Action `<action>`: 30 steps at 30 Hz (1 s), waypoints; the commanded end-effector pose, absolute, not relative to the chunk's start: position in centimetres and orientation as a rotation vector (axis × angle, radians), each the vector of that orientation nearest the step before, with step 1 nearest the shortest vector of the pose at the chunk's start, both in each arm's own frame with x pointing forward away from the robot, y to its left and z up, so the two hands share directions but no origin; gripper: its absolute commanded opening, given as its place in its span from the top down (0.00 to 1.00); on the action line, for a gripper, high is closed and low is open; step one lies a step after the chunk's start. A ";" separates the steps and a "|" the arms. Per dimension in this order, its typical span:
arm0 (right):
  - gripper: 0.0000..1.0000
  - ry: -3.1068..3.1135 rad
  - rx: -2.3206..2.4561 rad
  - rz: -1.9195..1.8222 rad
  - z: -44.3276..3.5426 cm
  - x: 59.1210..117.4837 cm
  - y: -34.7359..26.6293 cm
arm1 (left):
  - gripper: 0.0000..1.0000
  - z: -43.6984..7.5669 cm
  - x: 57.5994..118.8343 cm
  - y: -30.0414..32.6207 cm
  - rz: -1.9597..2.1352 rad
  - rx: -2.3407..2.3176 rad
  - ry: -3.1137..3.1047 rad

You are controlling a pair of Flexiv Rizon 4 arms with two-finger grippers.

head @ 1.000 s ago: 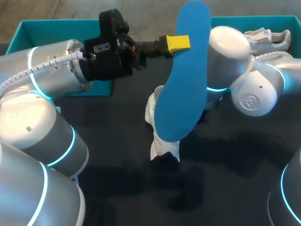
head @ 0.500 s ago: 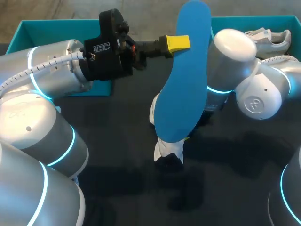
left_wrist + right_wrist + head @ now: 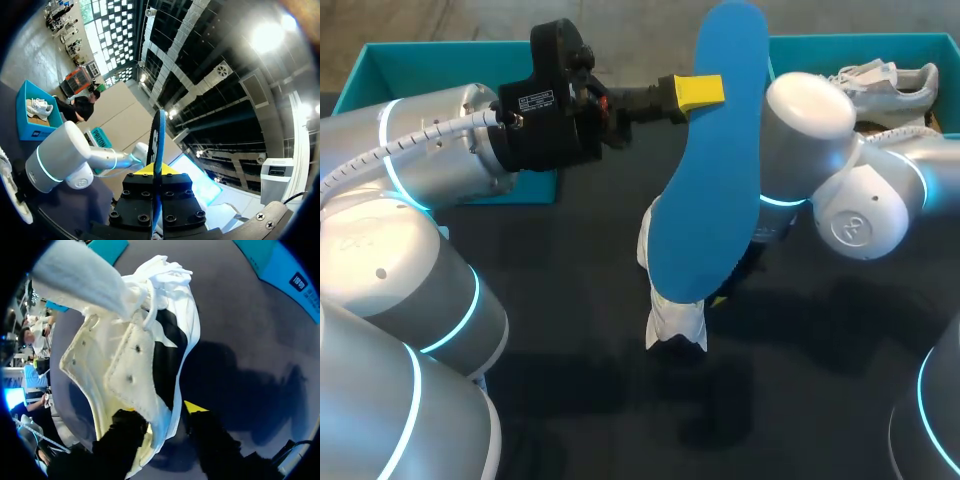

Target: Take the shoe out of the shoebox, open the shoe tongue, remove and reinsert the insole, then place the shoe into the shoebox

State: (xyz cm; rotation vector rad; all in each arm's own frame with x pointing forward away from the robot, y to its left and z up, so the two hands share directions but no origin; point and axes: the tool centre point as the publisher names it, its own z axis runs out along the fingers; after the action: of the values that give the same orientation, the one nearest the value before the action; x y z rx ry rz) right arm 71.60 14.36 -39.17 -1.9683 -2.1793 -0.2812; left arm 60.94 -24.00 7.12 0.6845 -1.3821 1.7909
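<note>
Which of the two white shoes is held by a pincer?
The white shoe below the raised blue insole: the right pincer grips its edge. The other shoe lies in the teal shoebox, with no pincer on it.

Dark grey matte table (image 3: 820, 400) with soft, blurred shadows near its middle.

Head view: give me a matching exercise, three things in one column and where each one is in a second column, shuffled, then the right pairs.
Things:
1. blue insole
2. white shoe
3. second shoe

Places:
A. lying in the teal shoebox at the far right
B. held upright in the air by the left gripper
C. low over the dark table, clamped in the right gripper

Pairs: 1-B, 2-C, 3-A
</note>
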 end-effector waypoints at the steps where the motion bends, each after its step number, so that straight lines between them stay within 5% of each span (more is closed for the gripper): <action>1: 0.00 -2.196 -1.968 -0.283 -37.7 71.3 14.3 | 1.00 7.3 60.1 -24.0 1.888 0.751 -1.280; 11: 0.00 -2.338 -1.935 -0.435 -33.6 72.1 14.3 | 1.00 7.3 60.1 -24.0 1.888 0.751 -1.280; 30: 0.00 -2.338 -1.935 -0.435 -33.6 72.1 14.3 | 1.00 7.3 60.1 -24.0 1.888 0.751 -1.280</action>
State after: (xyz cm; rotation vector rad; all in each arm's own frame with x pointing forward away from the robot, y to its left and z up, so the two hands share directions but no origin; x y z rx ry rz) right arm 72.12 14.41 -33.57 -1.9376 -2.3390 -0.4319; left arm 60.94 -24.00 7.12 0.6844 -1.3823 1.7907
